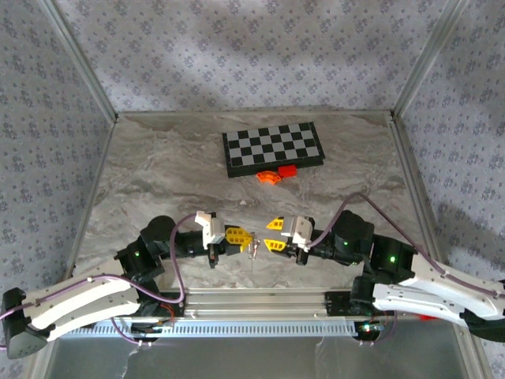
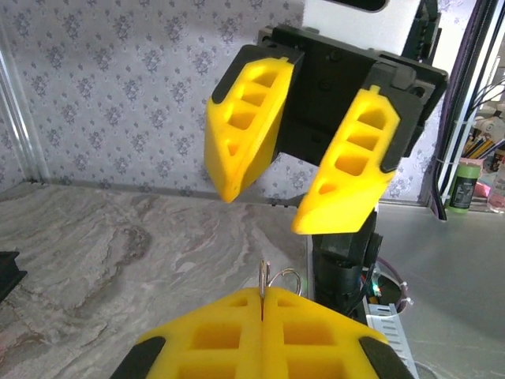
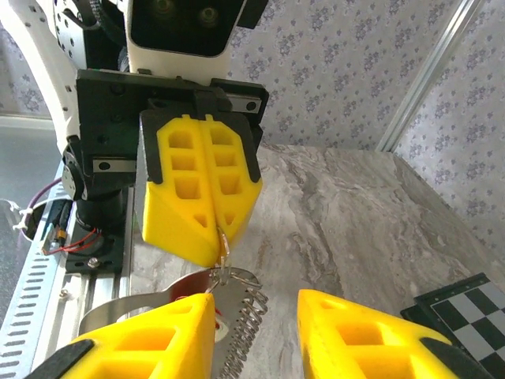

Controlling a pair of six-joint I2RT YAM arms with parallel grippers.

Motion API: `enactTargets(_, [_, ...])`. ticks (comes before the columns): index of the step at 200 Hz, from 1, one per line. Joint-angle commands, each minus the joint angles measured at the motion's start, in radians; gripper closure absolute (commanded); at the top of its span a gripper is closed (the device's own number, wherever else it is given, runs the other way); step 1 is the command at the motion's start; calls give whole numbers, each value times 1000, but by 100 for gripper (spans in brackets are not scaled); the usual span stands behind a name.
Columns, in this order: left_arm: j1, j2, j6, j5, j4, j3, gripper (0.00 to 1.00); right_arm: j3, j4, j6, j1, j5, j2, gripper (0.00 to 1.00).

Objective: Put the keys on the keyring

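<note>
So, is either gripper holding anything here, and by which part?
The left gripper is shut on the small silvery metal keyring, pinching it by the top of its thin loop. The right gripper is open and holds nothing.

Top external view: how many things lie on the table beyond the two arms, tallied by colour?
Black-and-white: 1, the chessboard
Orange: 1, the curved piece
Red: 1, the block
Total: 3
</note>
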Motion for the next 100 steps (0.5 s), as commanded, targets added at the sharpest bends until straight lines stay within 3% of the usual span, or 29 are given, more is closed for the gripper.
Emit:
enactTargets(1, [-14,-11,-4,19,58,11,100,38,20,34,-31,-87,19,67])
enactTargets(100, [-16,-8,4,22,49,20,100,22,45,42,-72,-202,64,68])
